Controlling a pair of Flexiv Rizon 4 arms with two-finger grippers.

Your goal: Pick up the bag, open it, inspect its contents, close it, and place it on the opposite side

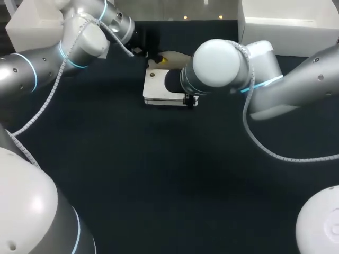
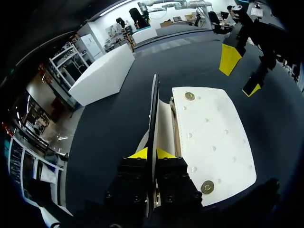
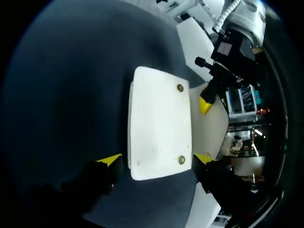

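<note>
The dark table (image 1: 159,174) carried the white bag (image 1: 156,89) near its far middle. The left gripper (image 2: 152,153) pinched its raised flap (image 2: 154,109), baring pale lining, with the contents hidden. The right gripper (image 3: 156,159) hung spread over the bag.

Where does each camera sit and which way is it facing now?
Head: above and behind, looking down on the dark table; left arm and right arm show.
Left wrist: along the left jaws, shut on the raised flap of the white quilted bag; right jaws show beyond.
Right wrist: down on the bag, open jaws straddling it.
All share the bag.
</note>
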